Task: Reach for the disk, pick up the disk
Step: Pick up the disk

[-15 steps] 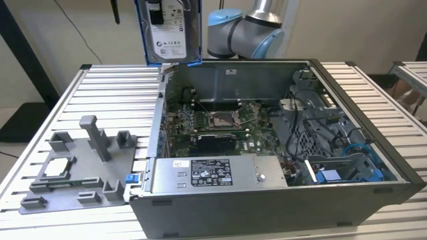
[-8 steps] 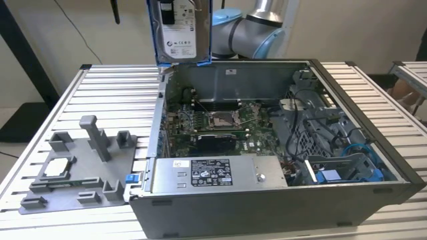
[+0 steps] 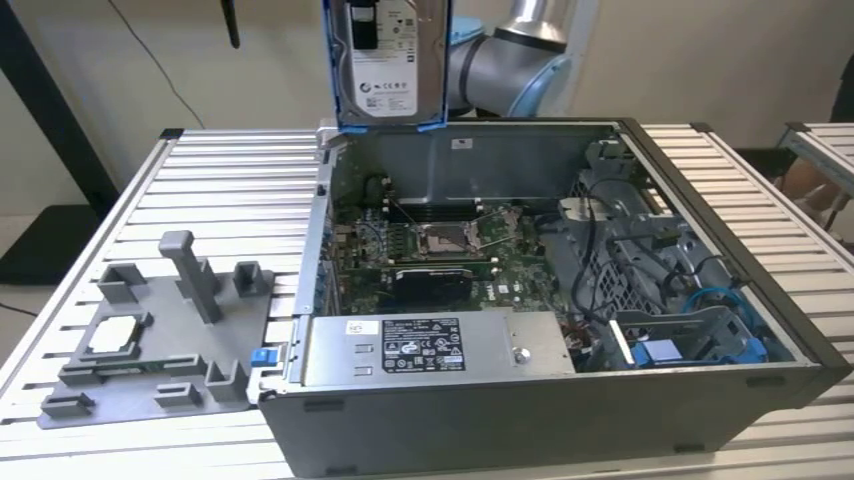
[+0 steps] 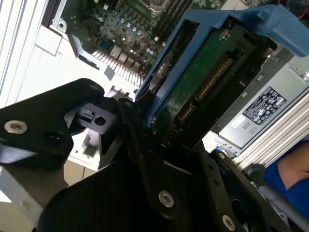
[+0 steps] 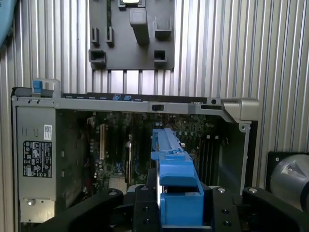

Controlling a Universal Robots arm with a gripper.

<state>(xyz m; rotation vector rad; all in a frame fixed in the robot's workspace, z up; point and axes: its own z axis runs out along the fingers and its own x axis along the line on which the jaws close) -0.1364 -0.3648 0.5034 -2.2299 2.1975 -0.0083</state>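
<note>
Disk (image 3: 388, 60) — clamped in gripper (image 5: 179, 209), aloft above the open computer case's (image 3: 534, 425) far edge; risk: hold on its blue bracket slips, dropping it onto the motherboard (image 3: 441, 250).

A table (image 3: 200, 170) of silver metal slats catches bright, even light. Behind its far edge stands a plain beige wall (image 3: 107, 60), with a thin dark cable (image 3: 158, 70) hanging down it. A black post (image 3: 54, 110) slants beyond the table's far corner at the exterior view's left, above a dark patch of floor (image 3: 40, 245). A second slatted table (image 3: 817, 140) stands near the edge at the exterior view's right.
</note>
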